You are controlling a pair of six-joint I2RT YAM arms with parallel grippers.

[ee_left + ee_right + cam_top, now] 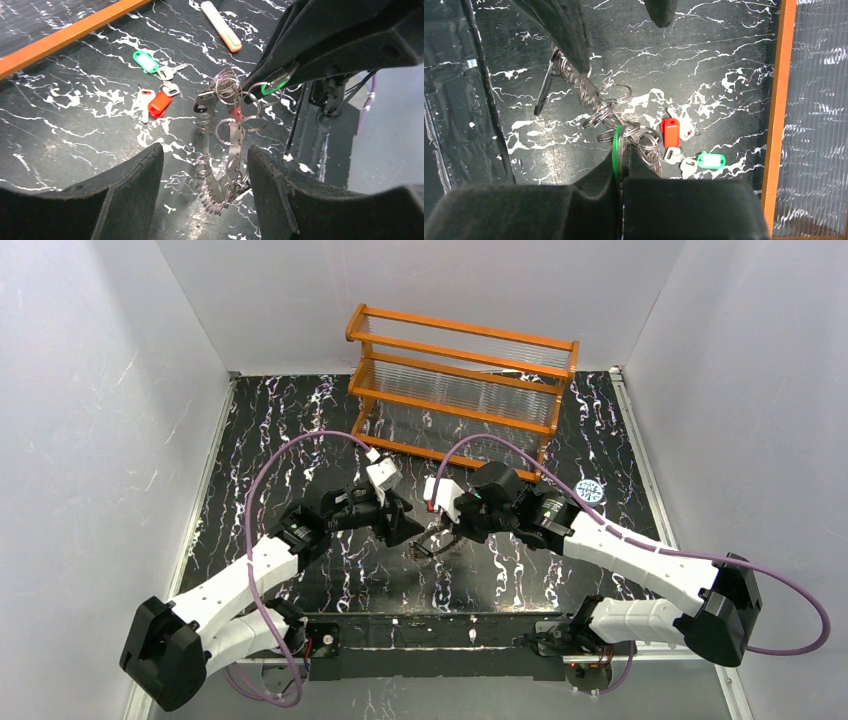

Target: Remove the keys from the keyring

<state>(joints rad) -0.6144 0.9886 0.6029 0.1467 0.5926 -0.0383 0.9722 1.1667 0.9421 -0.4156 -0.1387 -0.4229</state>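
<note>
The keyring (231, 135) is a dark toothed metal ring, seen edge-on and held up off the table, with several small split rings on it. My right gripper (624, 150) is shut on a green key head (615, 145) that still hangs on the keyring (574, 82). My left gripper (205, 200) is open with a finger on each side of the keyring's lower part. A red-headed key (160, 104) and a green-headed key (145, 61) lie loose on the table. In the top view both grippers meet over the keyring (428, 545).
An orange rack (460, 380) with clear rods stands at the back. A white tube with an orange cap (221, 26) lies beyond the keys. A small blue-white lid (590, 492) lies at the right. The black marbled table (300, 440) has raised side rails.
</note>
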